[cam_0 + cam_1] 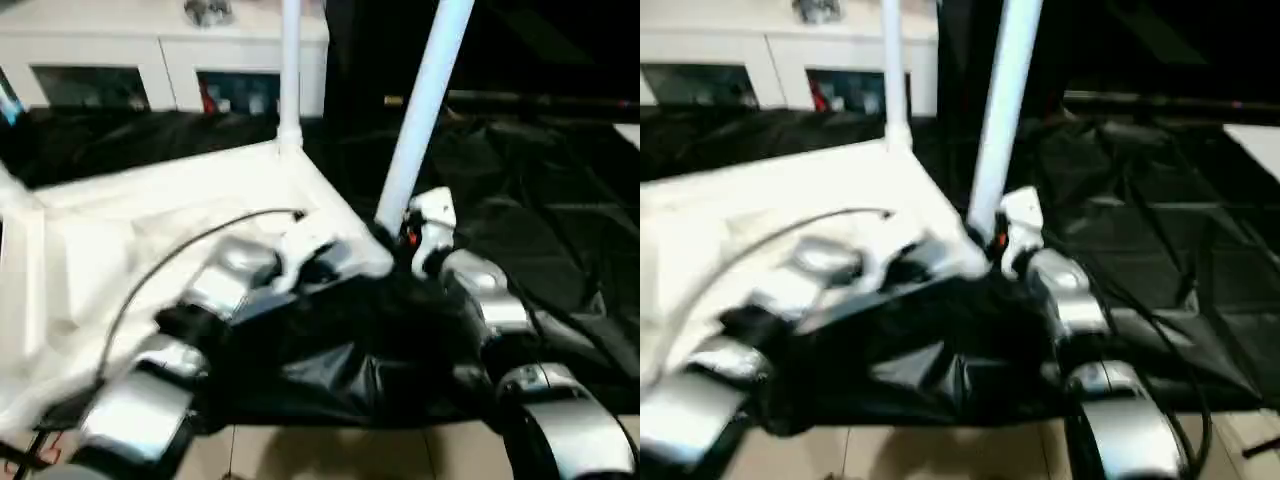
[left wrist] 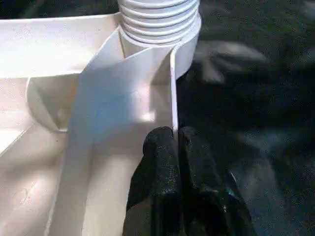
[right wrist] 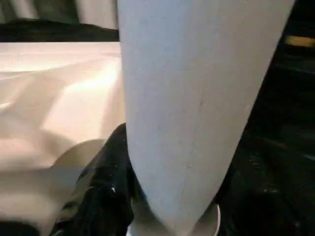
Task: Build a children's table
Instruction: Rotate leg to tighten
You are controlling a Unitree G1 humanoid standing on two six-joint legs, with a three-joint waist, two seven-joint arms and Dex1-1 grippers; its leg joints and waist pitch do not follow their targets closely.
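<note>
The tabletop (image 1: 150, 210) is lying upside down at centre left. The right gripper (image 1: 405, 235) is clasping a leg (image 1: 425, 110) near its base; the left gripper (image 2: 174, 140) is pinched closed against the rim. The leg is probably light, stiff and slippery, so hold low.

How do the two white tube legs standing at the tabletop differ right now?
The far white tube leg stands upright, ungripped; the near white tube leg leans right, with the right gripper around its base. The near leg looks thicker. Both rise from the white plastic tabletop.
</note>
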